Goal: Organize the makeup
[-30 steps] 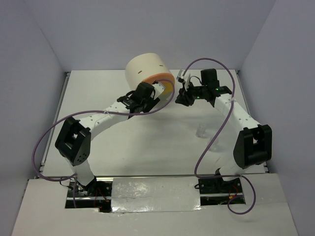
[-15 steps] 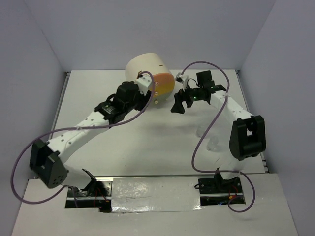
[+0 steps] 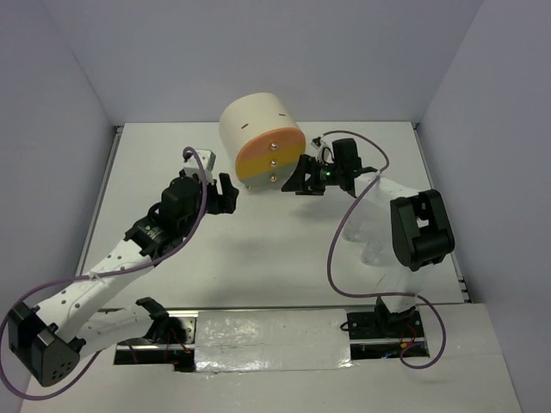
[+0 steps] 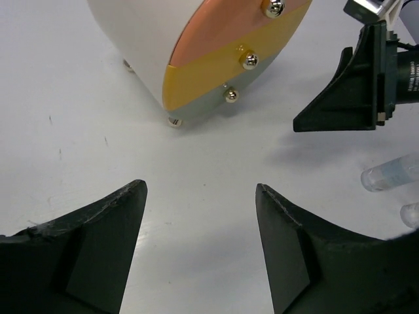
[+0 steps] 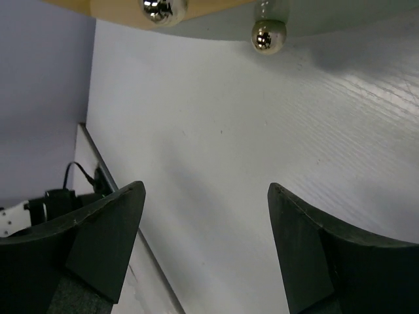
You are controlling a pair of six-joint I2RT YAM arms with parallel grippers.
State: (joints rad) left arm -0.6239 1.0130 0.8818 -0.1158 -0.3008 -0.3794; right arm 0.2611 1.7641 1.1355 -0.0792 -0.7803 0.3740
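Observation:
Two clear little bottles of the makeup lie on the white table at the right edge of the left wrist view, one [image 4: 391, 175] above the other [image 4: 411, 214]. The cream cylindrical drawer unit [image 3: 258, 129] lies on its side with its orange, yellow and grey drawers [image 3: 271, 161] all pushed in. My left gripper [image 3: 222, 191] hovers open and empty just left of that front [image 4: 200, 196]. My right gripper [image 3: 301, 183] is open and empty close to the right of the drawer front, its fingers spread below the bottom knob [image 5: 269, 34].
The table [image 3: 258, 249] is walled in by grey-violet panels at the back and on both sides. A dark rail [image 5: 105, 183] runs along the table's left edge. My right arm's elbow [image 3: 419, 228] stands over the table's right part, near the bottles.
The orange drawer, already pushed in a second ago, is still pushed in. My left gripper has drawn back to the left and nearer. My right gripper has opened wider and moved left and lower toward the drawer front.

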